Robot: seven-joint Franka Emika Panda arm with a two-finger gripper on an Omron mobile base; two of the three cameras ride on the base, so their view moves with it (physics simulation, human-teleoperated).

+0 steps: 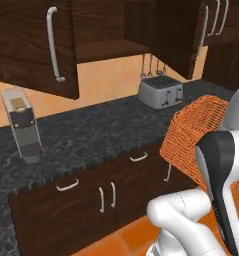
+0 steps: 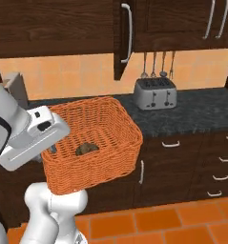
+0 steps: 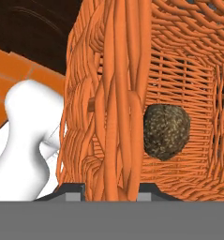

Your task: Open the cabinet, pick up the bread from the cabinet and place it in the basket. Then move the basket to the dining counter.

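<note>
My gripper [image 3: 111, 190] is shut on the left rim of the orange woven basket [image 2: 94, 143], a thick rim strand standing between its fingertips. The basket [image 1: 193, 135] hangs in the air in front of the worktop's edge, tilted a little. The bread [image 2: 87, 149], a small dark brown lump, lies on the basket's floor; in the hand view the bread [image 3: 166, 131] shows directly, inside the basket. The wall cabinet [image 1: 31, 45] stands open above, its doors swung out and its shelf bare. The dining counter is out of view.
A silver toaster [image 2: 155, 93] stands on the black granite worktop [image 1: 91, 135] below hanging utensils [image 2: 156, 64]. A coffee machine [image 1: 23, 125] stands at the left. Base cabinets and drawers [image 2: 215, 162] run below, and orange floor tiles [image 2: 158, 224] lie in front.
</note>
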